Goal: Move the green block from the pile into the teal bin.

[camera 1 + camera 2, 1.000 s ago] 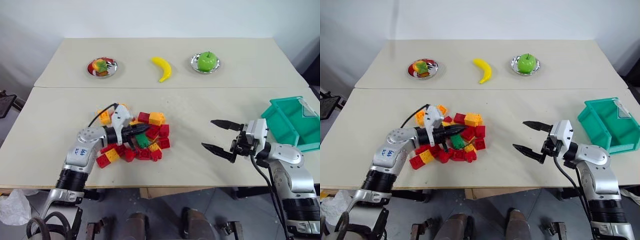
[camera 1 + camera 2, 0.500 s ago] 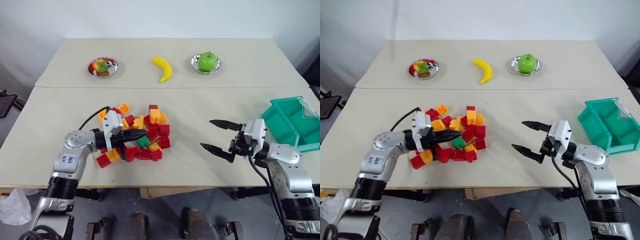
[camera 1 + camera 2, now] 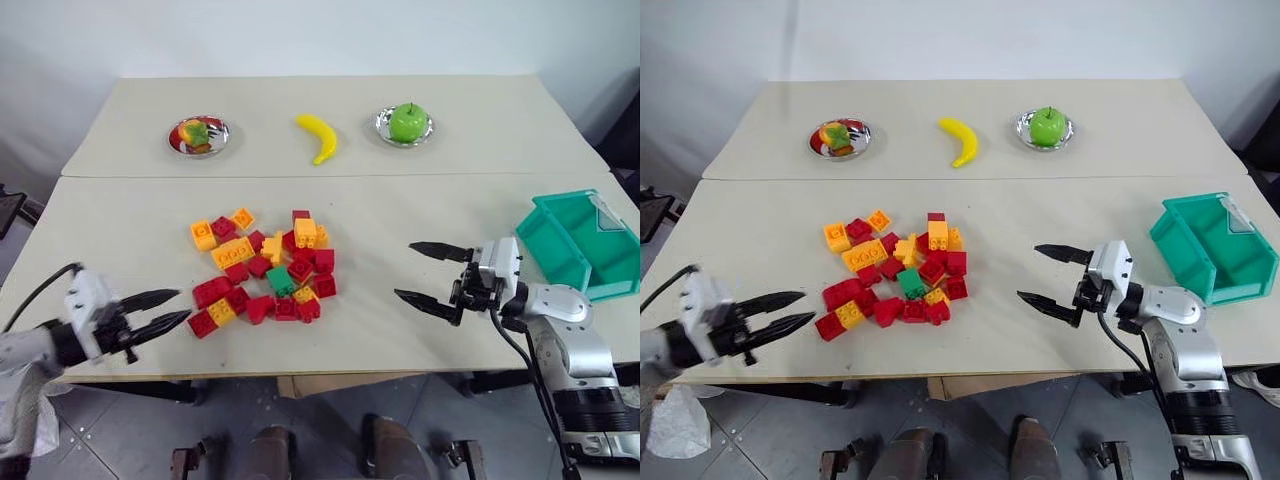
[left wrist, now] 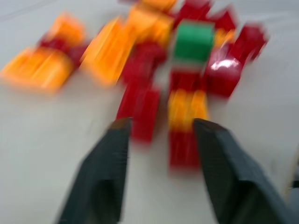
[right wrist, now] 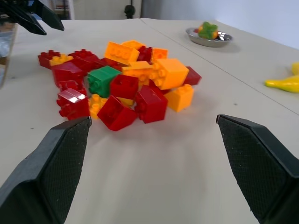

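The green block (image 3: 280, 281) lies flat among the red, yellow and orange bricks of the pile (image 3: 262, 265), toward its near right side, and neither gripper touches it. It also shows as the green block (image 5: 103, 78) in the right wrist view. My left gripper (image 3: 170, 306) hovers over the table's front left edge, just left of the pile, open and empty, pointing at the bricks. My right gripper (image 3: 404, 270) stands wide open and empty between the pile and the teal bin (image 3: 575, 243), which sits at the table's right edge.
Along the far table half lie a silver dish holding a small toy (image 3: 198, 135), a yellow banana (image 3: 318, 137) and a green apple (image 3: 406, 122) on a second dish. Bare tabletop separates the pile from the bin.
My left arm has drawn back out of the pile to the front left edge and its fingers have parted. The bricks were spread and the green block uncovered. The right gripper stayed put.
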`<move>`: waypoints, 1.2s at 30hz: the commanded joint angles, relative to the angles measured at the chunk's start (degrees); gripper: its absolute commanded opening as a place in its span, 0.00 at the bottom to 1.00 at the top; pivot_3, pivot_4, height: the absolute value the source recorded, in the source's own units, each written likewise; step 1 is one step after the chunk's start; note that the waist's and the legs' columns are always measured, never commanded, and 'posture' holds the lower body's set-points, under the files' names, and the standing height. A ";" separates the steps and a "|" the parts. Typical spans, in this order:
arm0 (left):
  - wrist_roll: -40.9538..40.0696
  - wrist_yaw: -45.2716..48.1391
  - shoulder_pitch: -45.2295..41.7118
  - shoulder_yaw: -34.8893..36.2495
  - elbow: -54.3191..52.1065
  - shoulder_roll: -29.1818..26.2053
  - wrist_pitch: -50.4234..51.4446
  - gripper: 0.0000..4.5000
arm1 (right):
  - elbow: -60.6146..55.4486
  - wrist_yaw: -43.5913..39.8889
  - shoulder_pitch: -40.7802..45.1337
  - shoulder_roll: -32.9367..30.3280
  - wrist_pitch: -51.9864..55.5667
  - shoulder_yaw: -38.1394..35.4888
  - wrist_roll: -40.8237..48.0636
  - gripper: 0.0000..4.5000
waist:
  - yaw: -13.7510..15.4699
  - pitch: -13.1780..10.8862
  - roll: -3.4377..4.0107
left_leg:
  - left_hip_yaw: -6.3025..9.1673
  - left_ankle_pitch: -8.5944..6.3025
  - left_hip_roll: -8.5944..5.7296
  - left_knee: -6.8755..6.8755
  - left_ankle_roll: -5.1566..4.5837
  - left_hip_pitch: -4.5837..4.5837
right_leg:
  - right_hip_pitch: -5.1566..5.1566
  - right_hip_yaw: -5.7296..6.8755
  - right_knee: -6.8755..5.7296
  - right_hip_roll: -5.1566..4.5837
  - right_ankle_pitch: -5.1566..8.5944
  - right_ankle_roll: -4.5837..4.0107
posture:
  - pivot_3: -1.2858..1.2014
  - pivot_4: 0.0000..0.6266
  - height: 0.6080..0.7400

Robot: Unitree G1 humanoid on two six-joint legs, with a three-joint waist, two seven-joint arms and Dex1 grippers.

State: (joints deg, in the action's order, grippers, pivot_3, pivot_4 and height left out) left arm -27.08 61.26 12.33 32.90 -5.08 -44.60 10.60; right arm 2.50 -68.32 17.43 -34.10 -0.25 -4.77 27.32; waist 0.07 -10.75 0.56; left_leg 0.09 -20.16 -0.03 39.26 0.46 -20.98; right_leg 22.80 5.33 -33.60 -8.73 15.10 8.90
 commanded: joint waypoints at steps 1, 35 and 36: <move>-1.24 -0.74 2.17 4.45 -0.19 0.33 -1.68 0.81 | 1.35 -1.41 1.70 -0.32 -2.18 -0.35 -0.34 1.00 | 0.14 0.00 0.00 | 0.00 0.00 0.00 0.00 0.00 0.00 | 0.00 0.00 0.00 0.00 0.00 0.00 | 0.52 0.24 1.00; 10.16 -18.04 -34.30 -38.37 -8.79 5.75 25.81 0.96 | -6.18 3.81 -1.88 0.73 0.18 -1.18 -0.09 1.00 | 0.12 -0.01 -0.02 | -0.48 -0.02 -0.02 -0.09 0.00 0.37 | 0.01 -0.52 -0.18 0.08 -0.01 -0.01 | 0.52 0.24 1.00; 10.26 -18.43 -34.84 -38.74 -8.65 6.36 26.54 0.91 | -6.41 3.92 -2.00 0.79 0.21 -1.18 -0.10 1.00 | 0.12 -0.02 -0.03 | -0.49 -0.02 -0.03 -0.10 0.00 0.37 | 0.01 -0.54 -0.18 0.08 -0.01 -0.01 | 0.52 0.24 1.00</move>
State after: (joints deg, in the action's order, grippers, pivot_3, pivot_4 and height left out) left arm -17.18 43.66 -21.38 -5.62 -12.79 -38.58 36.09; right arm -1.67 -64.75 15.58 -32.95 0.08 -4.87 25.99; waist 0.18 -10.77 0.53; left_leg -0.41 -20.18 -0.06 39.17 0.46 -20.61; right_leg 22.81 4.79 -33.79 -8.65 15.09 8.89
